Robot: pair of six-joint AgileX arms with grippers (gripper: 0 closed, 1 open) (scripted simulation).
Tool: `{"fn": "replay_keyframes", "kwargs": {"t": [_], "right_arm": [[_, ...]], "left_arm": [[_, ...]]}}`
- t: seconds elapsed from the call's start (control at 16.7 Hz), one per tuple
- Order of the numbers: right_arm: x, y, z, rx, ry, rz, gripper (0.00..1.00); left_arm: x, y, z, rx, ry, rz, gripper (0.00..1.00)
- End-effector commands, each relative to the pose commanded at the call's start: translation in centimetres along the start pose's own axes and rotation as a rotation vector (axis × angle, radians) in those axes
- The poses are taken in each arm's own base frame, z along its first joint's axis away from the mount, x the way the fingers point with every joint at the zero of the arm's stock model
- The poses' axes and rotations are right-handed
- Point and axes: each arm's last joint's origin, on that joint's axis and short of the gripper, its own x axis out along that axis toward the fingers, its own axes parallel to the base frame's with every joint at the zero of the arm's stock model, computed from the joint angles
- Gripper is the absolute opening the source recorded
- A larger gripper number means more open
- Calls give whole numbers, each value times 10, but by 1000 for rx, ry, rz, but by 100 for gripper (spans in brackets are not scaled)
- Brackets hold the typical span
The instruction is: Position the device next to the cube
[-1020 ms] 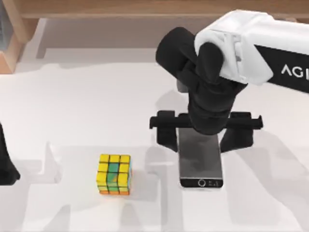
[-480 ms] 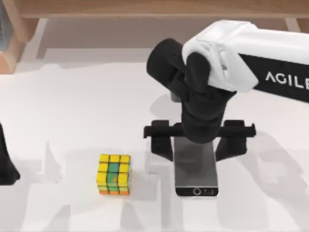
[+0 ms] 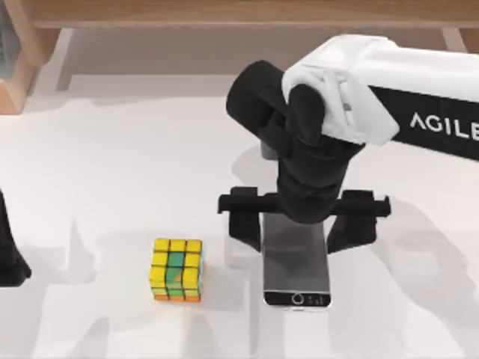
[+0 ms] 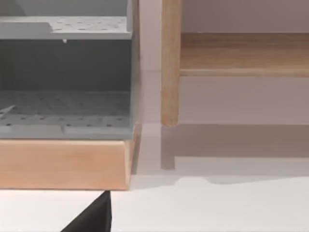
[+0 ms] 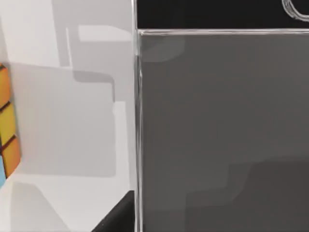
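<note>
— Where's the smartphone (image 3: 296, 265)?

— Held up off the white table (image 3: 112, 172), at three o'clock from the puzzle cube (image 3: 177, 270), a gap between them, home button toward six.

— And my arms?

— Right gripper (image 3: 298, 232) has its fingers clamped across the phone's middle. Left arm sits parked at nine o'clock.

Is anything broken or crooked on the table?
Nothing stands out. The phone is held straight by the right gripper, to the right of the cube with a gap between them. The cube sits upright. The left arm waits at the table's left edge.
</note>
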Motion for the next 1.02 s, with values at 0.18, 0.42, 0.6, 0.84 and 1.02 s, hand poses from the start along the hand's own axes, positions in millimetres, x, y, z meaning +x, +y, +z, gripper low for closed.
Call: {"fn": "replay_keyframes", "kwargs": {"t": [0.18, 0.42, 0.6, 0.84, 1.02], "right_arm": [[3, 2, -1, 1, 12, 31, 0], [7, 4, -2, -1, 21, 68, 0], [11, 4, -1, -4, 16, 78, 0], [19, 4, -1, -10, -11, 62, 0], [29, 2, 0, -13, -32, 26, 0]], "left_arm": [[0, 0, 0, 0, 0, 0, 100], [0, 0, 0, 0, 0, 0, 100], [0, 0, 0, 0, 0, 0, 100], [0, 0, 0, 0, 0, 0, 100], [0, 0, 0, 0, 0, 0, 100]]}}
